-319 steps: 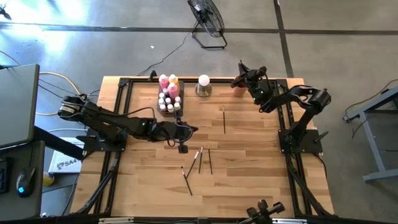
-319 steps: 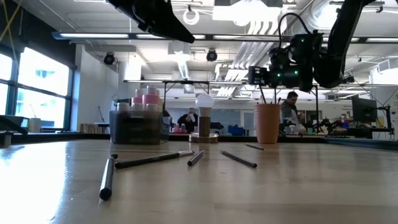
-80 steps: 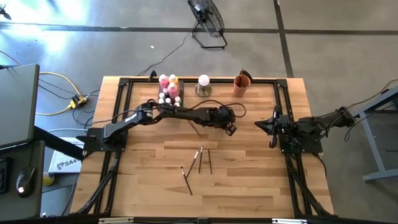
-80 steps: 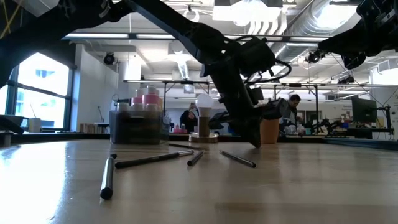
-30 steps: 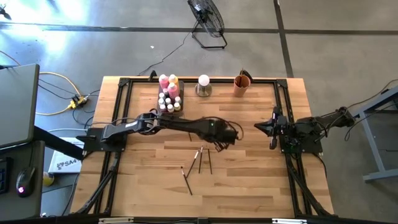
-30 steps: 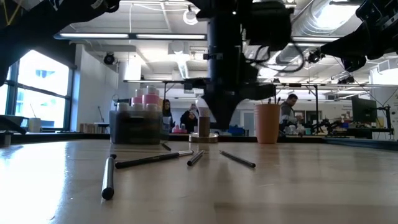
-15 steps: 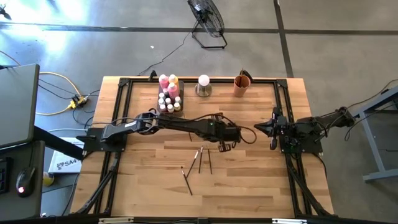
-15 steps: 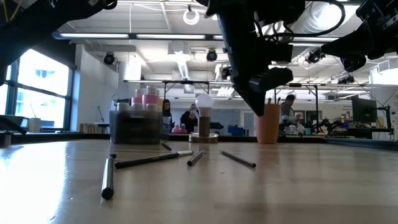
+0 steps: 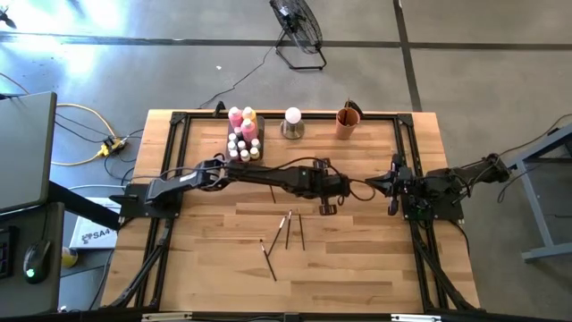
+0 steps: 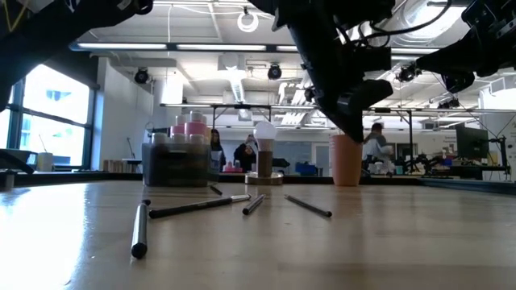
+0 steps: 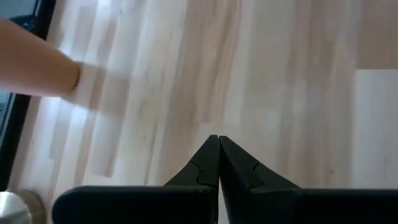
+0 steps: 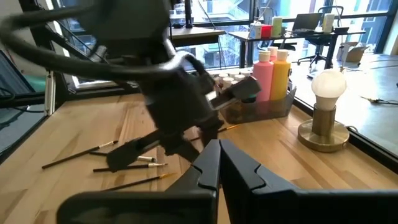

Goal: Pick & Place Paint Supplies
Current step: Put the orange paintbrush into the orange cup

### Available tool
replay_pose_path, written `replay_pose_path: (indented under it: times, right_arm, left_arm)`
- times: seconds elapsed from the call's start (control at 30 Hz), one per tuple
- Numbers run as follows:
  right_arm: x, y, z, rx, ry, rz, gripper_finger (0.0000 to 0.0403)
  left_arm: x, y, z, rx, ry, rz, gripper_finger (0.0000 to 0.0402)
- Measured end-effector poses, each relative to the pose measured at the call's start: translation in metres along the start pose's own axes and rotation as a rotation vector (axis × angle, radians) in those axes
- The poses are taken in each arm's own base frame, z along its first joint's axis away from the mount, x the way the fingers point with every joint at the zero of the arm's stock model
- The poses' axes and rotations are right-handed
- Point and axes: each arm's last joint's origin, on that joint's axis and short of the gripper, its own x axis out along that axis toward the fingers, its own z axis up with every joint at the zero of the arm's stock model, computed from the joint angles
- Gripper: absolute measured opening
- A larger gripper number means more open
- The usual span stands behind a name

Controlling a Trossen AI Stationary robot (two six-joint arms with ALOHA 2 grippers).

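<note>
Several thin dark-handled paintbrushes point(image 9: 288, 225) lie flat on the wooden table near its middle; the low view shows them too point(image 10: 197, 207). Pink and yellow paint bottles point(image 12: 272, 71) and small white-capped ones point(image 9: 239, 147) stand in a grey tray point(image 9: 256, 134) at the far edge. My left gripper point(image 9: 344, 188) hangs over the table right of the brushes, slanting down toward the table's right edge. It is shut point(image 11: 218, 149) with nothing between its fingers. My right gripper point(image 9: 374, 183) waits shut point(image 12: 219, 149) at the right side.
An orange cup point(image 9: 347, 122) with a brush in it stands at the far edge. Beside it a white ball on a metal base point(image 9: 292, 122) sits next to the tray. A black frame point(image 9: 179, 121) edges the table. Bare wood lies at the near side.
My left gripper has come down and gone toward the table's right edge. It has tipped from a flatter slant to point more steeply down, and has rolled about its own axis. It has stayed shut. One brush has moved left; the others have not moved.
</note>
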Motion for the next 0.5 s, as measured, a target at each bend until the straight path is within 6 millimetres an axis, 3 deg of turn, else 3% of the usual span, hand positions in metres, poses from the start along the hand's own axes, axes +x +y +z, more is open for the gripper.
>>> replay_pose_path:
  times: [0.37, 0.5]
  right_arm:
    - [0.0000, -0.0003, -0.0021, -0.005, 0.020, -0.003, 0.0002]
    - [0.0000, -0.0004, -0.0022, -0.006, 0.020, -0.005, 0.0002]
  left_arm:
    - [0.0007, -0.0017, -0.0023, 0.076, 0.016, -0.142, 0.0000]
    - [0.0046, 0.0079, -0.0090, 0.106, 0.082, -0.143, 0.0000]
